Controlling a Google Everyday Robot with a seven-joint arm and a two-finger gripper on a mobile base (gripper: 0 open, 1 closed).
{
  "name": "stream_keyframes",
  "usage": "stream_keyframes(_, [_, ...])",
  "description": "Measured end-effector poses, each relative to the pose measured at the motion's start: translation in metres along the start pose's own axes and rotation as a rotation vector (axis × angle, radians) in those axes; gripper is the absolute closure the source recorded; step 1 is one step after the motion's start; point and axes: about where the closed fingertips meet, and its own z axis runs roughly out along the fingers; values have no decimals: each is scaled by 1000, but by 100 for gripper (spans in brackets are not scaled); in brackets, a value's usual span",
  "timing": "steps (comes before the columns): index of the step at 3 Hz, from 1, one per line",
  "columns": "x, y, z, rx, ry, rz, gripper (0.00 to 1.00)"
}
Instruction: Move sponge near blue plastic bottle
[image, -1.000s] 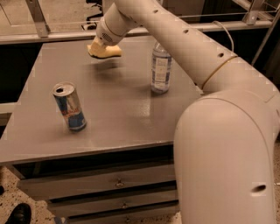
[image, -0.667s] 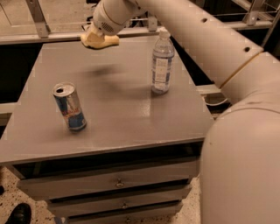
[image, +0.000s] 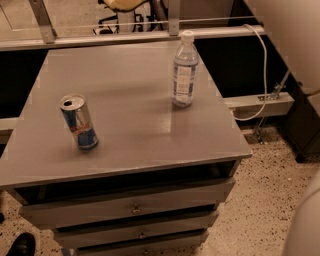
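Grey table (image: 125, 135), blue plastic bottle (image: 184, 70); end effector (image: 122, 4) perhaps at top edge.

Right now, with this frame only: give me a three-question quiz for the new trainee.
1. True or false: the blue plastic bottle lies on its side on the table.
2. Which stands nearer the table's front edge? A) the can B) the bottle C) both level
3. Where is the sponge, and where is the end effector?

Key:
1. False. It stands upright with its cap on.
2. A.
3. The sponge is probably the yellow shape cut off by the top edge, held up in the air. The end effector is out of frame.
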Motion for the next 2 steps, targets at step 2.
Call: stream_keyframes(2, [84,-33,-104,100,38,4,100])
